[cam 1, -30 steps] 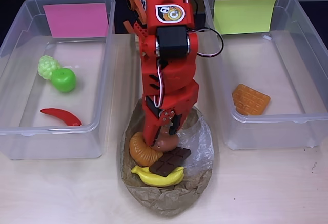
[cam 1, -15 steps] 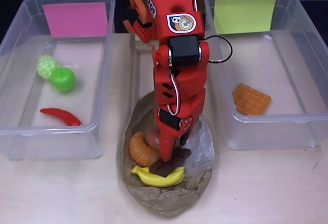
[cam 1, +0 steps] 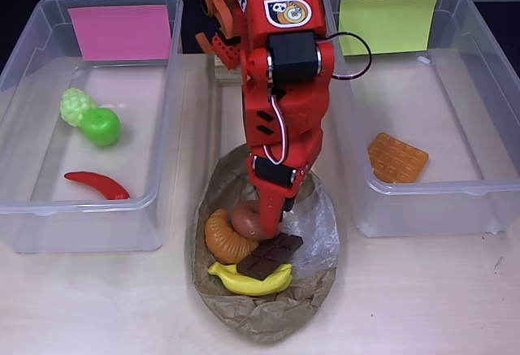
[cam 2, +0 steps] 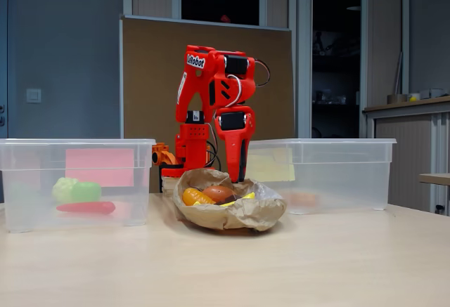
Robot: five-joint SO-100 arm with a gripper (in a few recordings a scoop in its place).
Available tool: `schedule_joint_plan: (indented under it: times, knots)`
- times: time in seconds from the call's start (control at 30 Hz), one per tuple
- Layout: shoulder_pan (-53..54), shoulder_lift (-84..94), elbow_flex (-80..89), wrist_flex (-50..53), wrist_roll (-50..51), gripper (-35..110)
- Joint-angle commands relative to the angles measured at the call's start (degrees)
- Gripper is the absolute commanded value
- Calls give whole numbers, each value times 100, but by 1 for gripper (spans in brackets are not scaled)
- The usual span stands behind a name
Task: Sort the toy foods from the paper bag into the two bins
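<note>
I've got the gripper (cam 1: pixel 266 223) down in the paper bag (cam 1: pixel 313 278), donut (cam 1: pixel 246 218) right at the fingertips, chocolate bar (cam 1: pixel 270 257) just below, croissant (cam 1: pixel 223 237) to their left. Can't tell if fingers are gripping or loose, arm blocks it.

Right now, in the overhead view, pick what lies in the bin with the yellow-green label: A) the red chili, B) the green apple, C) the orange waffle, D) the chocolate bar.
C: the orange waffle lies alone in the bin with the yellow-green label; the red chili and green apple sit in the pink-labelled bin, and the chocolate bar is in the paper bag.
</note>
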Motion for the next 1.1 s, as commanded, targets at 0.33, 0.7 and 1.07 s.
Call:
schedule_joint_plan:
  times: [0.33, 0.7, 1.07]
  knots:
    - [325, 299, 404, -527, -606, 20]
    - [624, 457, 1195, -1169, -879, 20]
    - [589, 211, 1195, -1477, -729, 15]
